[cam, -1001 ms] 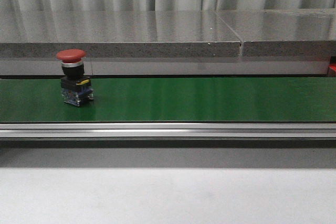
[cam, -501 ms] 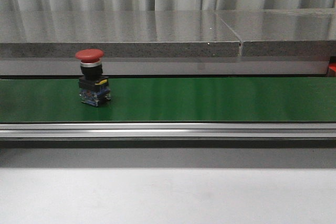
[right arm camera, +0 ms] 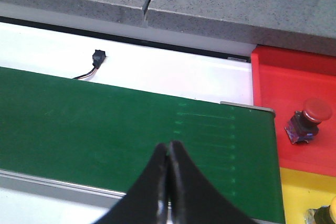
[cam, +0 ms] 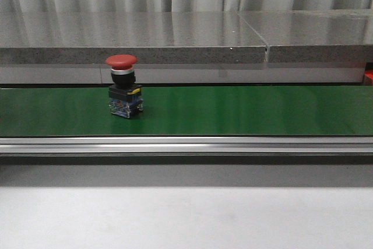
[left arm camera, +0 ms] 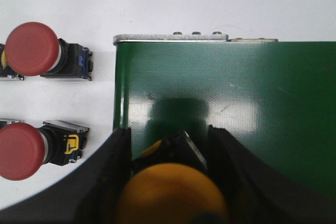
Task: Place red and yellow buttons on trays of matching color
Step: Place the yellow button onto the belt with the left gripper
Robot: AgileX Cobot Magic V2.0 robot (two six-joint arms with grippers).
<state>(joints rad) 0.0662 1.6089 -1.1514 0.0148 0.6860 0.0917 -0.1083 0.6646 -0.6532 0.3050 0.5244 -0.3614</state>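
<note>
The left hand (left arm camera: 168,182) grips a yellow button (left arm camera: 170,195) over the end of the green belt (left arm camera: 236,103); two red buttons (left arm camera: 31,48) lie beside it on the white counter (left arm camera: 210,3). The right hand (right arm camera: 168,182) is closed, empty, above the belt. Beyond sit a red tray (right arm camera: 294,77) holding a red button, and a yellow tray (right arm camera: 299,192). Farther along, another red button (cam: 124,88) stands upright on the belt.

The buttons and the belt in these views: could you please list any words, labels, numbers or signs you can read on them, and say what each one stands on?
No text can be read in any view.
Red button on the green belt: yellow tag on its body, too small to read.
Nearer red button beside the belt: yellow label with a dark mark, too blurred to read.
Yellow button in the left gripper: no marking visible.
Red tray: none.
</note>
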